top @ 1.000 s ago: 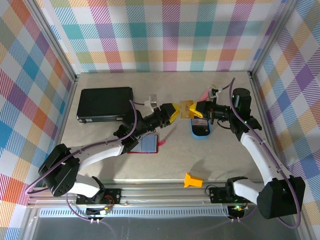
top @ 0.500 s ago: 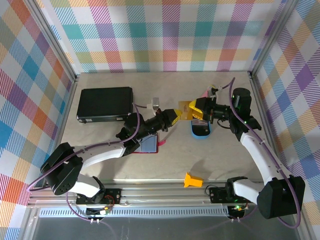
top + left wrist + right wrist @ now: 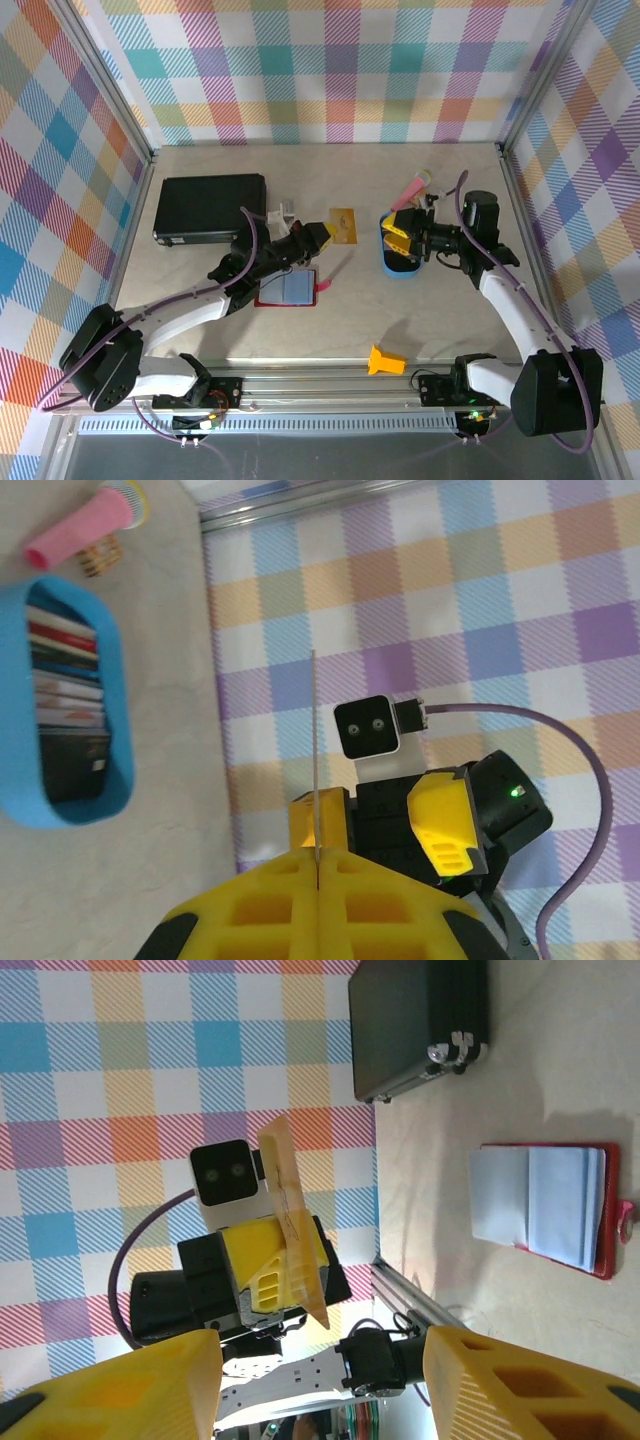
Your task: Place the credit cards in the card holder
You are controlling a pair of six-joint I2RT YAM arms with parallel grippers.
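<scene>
Credit card (image 3: pixel 343 226), gold-tan, is held above the desk (image 3: pixel 440 330), clamped by its edge between the closed fingers of the left tool (image 3: pixel 322 235). The left arm stretches forward over the red card holder (image 3: pixel 290 288), which lies open and flat on the desk. The right arm bends toward the left. The right tool (image 3: pixel 397 240) has its fingers apart and empty, over the blue tray (image 3: pixel 400 273) with more cards (image 3: pixel 68 695).

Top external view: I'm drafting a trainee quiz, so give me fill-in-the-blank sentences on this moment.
The left gripper pinches a card coloured ___.
The right gripper, over the blue tray, has its jaws ___.
The card holder lies open, its cover coloured ___.
Missing words: gold-tan; open; red.
</scene>
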